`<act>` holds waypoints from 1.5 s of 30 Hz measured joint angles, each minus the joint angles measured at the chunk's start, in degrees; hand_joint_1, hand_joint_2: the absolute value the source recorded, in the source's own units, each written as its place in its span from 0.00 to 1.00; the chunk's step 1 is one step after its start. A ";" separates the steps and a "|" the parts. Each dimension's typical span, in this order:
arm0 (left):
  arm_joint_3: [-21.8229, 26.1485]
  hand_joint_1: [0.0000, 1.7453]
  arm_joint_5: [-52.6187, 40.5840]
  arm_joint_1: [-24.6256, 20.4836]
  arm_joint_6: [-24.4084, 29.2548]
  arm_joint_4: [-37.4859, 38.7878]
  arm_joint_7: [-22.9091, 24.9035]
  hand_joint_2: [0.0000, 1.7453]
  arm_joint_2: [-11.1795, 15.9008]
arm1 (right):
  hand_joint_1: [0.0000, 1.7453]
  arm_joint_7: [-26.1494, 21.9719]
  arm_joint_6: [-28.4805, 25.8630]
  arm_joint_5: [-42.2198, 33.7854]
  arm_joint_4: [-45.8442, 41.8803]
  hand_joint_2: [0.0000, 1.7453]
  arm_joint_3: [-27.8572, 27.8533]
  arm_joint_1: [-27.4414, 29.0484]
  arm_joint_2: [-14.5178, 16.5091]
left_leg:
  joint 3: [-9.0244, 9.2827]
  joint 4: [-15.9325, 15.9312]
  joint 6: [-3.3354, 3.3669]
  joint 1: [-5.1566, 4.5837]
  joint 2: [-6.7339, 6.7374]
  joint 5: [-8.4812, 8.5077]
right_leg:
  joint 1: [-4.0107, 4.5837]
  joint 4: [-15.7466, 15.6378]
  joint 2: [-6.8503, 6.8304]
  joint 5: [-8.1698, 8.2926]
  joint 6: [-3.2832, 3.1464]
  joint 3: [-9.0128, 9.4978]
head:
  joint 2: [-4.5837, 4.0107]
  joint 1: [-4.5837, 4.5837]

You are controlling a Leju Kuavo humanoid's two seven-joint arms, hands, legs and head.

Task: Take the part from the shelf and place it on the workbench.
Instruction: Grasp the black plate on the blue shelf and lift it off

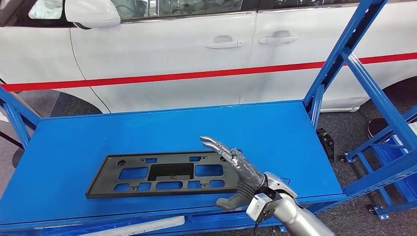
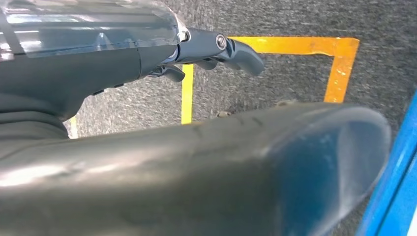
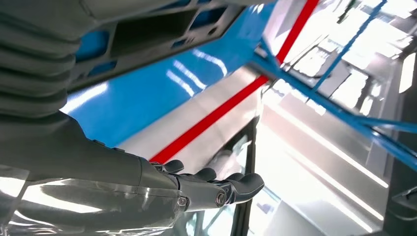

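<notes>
From the head, the right hand is open with fingers spread, holding nothing. The black plate lies flat on the blue shelf, just left of the hand, with the fingers above its right end. A white car with a red stripe stands beyond. The left wrist view shows the left hand over grey floor with yellow tape; its fingers are open, holding nothing. The right wrist view shows the plate beside the open fingers.

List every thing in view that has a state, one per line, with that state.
black plastic part: lying flat on the blue shelf, not held.
right hand: open, fingers stretched out above the part's right end.
left hand: holding nothing, hanging over the floor.
car doors: closed.
</notes>
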 joint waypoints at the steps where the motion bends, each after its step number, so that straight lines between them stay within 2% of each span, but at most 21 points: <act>1: 0.00 0.00 -0.16 0.06 -0.02 0.00 0.05 0.00 0.02 | 0.00 0.04 -1.75 1.53 0.15 1.00 0.03 0.02 0.00 | -0.78 1.08 -0.04 0.00 0.03 0.03 | 0.07 0.03 0.02 -0.07 -0.05 0.07 | 0.00 -0.01; 2: 0.01 0.00 -0.30 0.09 -0.05 0.00 0.12 0.00 0.05 | 0.00 0.08 -3.30 2.95 0.25 1.00 0.05 0.02 0.00 | -0.50 -0.09 0.01 0.00 0.07 1.25 | 0.10 0.07 0.07 -0.17 -0.03 0.19 | 0.00 -0.01; 4: 0.01 0.00 -0.51 0.06 -0.14 0.00 0.23 0.00 0.14 | 0.00 0.10 -5.64 5.07 0.31 1.00 0.07 0.05 0.00 | 2.48 -7.46 0.24 0.02 0.10 5.70 | 0.10 0.18 0.18 -0.48 0.19 0.55 | 0.00 0.00; 6: 0.01 0.00 -0.62 -0.06 -0.27 0.00 0.29 0.00 0.19 | 0.00 -0.36 -6.67 5.98 0.30 1.00 0.07 0.21 -0.01 | 4.94 -13.57 0.75 -0.17 0.13 7.77 | 0.23 0.43 0.28 -0.80 0.61 0.58 | 0.00 0.01; 7: 0.01 0.00 -0.66 -0.06 -0.34 0.00 0.31 0.00 0.19 | 0.00 -0.82 -6.91 6.15 0.28 1.00 0.07 0.42 -0.02 | 5.33 -14.67 1.14 -0.27 0.13 7.92 | 0.30 0.53 0.32 -0.92 0.86 0.50 | 0.00 0.01; 11: 0.08 0.00 -0.66 0.18 -0.58 0.00 0.33 0.00 0.14 | 0.00 -2.24 -7.44 6.26 -0.93 1.00 -0.07 1.78 -0.02 | 5.73 -15.20 2.51 -0.11 0.23 8.43 | 0.27 1.94 0.54 -2.23 2.10 -0.07 | 0.00 0.01; 14: 0.27 0.00 -0.68 0.02 -0.84 0.00 0.31 0.00 0.17 | 0.00 -2.49 -7.66 6.90 -2.91 1.00 -0.80 3.17 0.17 | 5.98 -15.44 3.13 0.02 0.37 8.33 | -0.16 11.44 0.61 -6.89 2.95 -4.85 | 0.00 0.02; 16: 0.40 0.00 -0.84 -0.01 -0.90 0.00 0.29 0.00 0.20 | 0.00 -2.55 -7.50 7.50 -3.98 1.00 -1.68 4.74 0.32 | 6.17 -15.43 3.24 0.00 0.36 8.08 | -0.42 16.85 0.60 -7.89 3.27 -8.15 | 0.00 0.02; 18: 0.52 0.00 -1.01 0.05 -0.92 0.00 0.32 0.00 0.21 | 0.00 -2.56 -7.45 7.23 -4.89 1.00 -2.61 6.10 0.33 | 6.68 -15.42 3.13 0.00 0.35 7.71 | -0.56 13.86 0.57 -4.51 3.26 -7.49 | 0.00 0.02; 20: 0.80 0.00 -1.22 0.07 -0.97 0.00 0.37 0.00 0.21 | 0.00 -2.57 -7.74 6.41 -5.82 1.00 -3.47 7.07 0.34 | 7.28 -15.38 2.78 -0.10 0.36 7.24 | -0.37 5.79 0.47 -0.29 2.79 -4.10 | 0.00 0.02; 21: 1.02 0.00 -1.43 0.05 -1.02 0.00 0.39 0.00 0.20 | 0.00 -2.58 -7.93 6.07 -6.24 1.00 -3.90 7.52 0.36 | 7.42 -15.35 2.53 -0.17 0.36 7.04 | -0.19 2.96 0.44 0.69 2.50 -2.87 | 0.00 0.01; 23: 1.37 0.00 -1.94 -0.02 -1.08 0.00 0.45 0.00 0.20 | 0.00 -2.60 -8.18 5.69 -6.98 1.00 -4.97 8.56 0.39 | 7.51 -15.39 1.92 -0.24 0.42 6.79 | 0.20 1.05 0.53 0.69 1.97 -2.11 | 0.00 0.01; 26: 1.62 0.00 -2.32 -0.02 -1.10 0.00 0.47 0.00 0.29 | 0.00 -2.61 -8.04 5.73 -8.16 1.00 -6.81 9.90 0.33 | 7.37 -14.55 1.04 -0.15 0.60 5.77 | -0.13 0.35 0.68 0.88 1.06 -1.73 | 0.00 0.01; 28: 1.76 0.00 -2.38 -0.01 -1.12 0.00 0.47 0.00 0.37 | 0.00 -2.61 -7.91 5.77 -8.75 1.00 -7.62 10.35 0.16 | 5.09 -9.30 0.72 -0.02 0.62 2.68 | -0.33 -0.04 0.63 0.94 0.50 -1.37 | 0.00 0.01; 30: 1.82 0.00 -2.40 0.04 -1.14 0.00 0.48 0.00 0.37 | 0.00 -2.60 -7.83 5.84 -9.00 1.00 -8.08 10.81 0.04 | 1.21 -1.35 0.49 0.06 0.61 -0.73 | -0.24 -0.01 0.66 0.81 0.21 -1.29 | 0.00 0.00; 31: 1.84 0.00 -2.40 0.08 -1.14 0.00 0.48 0.00 0.38 | 0.00 -2.60 -7.78 5.89 -9.04 1.00 -8.22 11.06 0.04 | -0.11 1.10 0.38 0.09 0.61 -1.19 | -0.20 0.03 0.71 0.73 0.18 -1.24 | 0.00 0.00; 33: 1.91 0.00 -2.40 0.13 -1.13 0.00 0.49 0.00 0.45 | 0.00 -2.60 -7.73 5.96 -9.12 1.00 -8.40 11.38 0.04 | 0.46 -0.87 0.32 0.13 0.62 1.42 | -0.20 0.16 0.90 0.50 0.29 -0.98 | 0.00 -0.01; 36: 2.15 0.00 -2.42 0.02 -1.14 0.00 0.49 0.00 0.57 | 0.00 -2.60 -7.72 6.00 -9.35 1.00 -8.69 11.57 0.04 | 5.53 -12.11 0.69 0.13 0.56 6.77 | 0.02 0.77 1.15 -0.16 0.94 -0.65 | 0.00 0.00; 41: 2.62 0.00 -2.65 0.01 -1.14 0.00 0.49 0.00 0.56 | 0.00 -2.60 -7.44 7.98 -9.84 1.00 -9.76 12.22 0.33 | 6.53 -14.82 2.29 0.05 0.53 7.32 | 0.02 1.62 1.24 -0.87 2.31 -1.02 | 0.00 0.01; 43: 2.75 0.00 -2.86 -0.03 -1.14 0.00 0.49 0.00 0.57 | 0.00 -2.60 -7.06 9.90 -10.46 1.00 -11.14 13.58 0.64 | 6.64 -15.18 2.93 0.26 0.60 7.54 | -0.13 5.74 1.12 -3.52 2.93 -2.81 | 0.00 0.01; 45: 2.82 0.00 -2.97 0.05 -1.14 0.00 0.53 0.00 0.58 | 0.00 -2.60 -6.97 11.40 -11.23 1.00 -12.80 15.81 0.77 | 6.60 -15.21 3.21 0.22 0.59 7.52 | -0.25 13.33 1.04 -7.06 3.40 -6.50 | 0.00 0.02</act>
